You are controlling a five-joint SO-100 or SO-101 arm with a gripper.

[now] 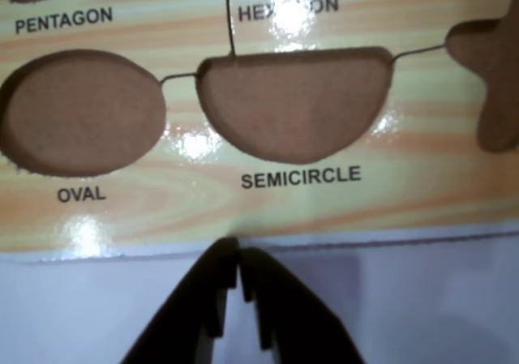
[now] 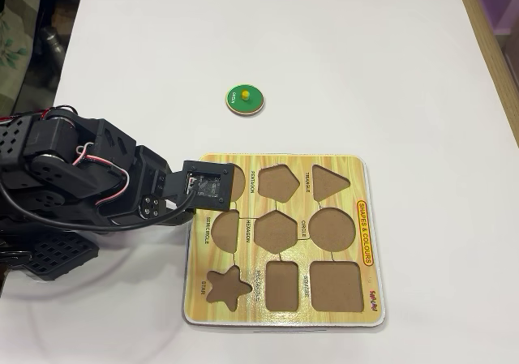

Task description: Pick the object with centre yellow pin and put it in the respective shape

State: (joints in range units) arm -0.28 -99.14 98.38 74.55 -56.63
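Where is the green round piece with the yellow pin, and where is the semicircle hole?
green round piece (image 2: 244, 99), overhead view, on its green top.
semicircle hole (image 1: 293, 104), wrist view, on its brown floor.

White table (image 2: 340, 48), wooden strip (image 2: 495, 48) at right edge, clutter (image 2: 24, 23) top-left.
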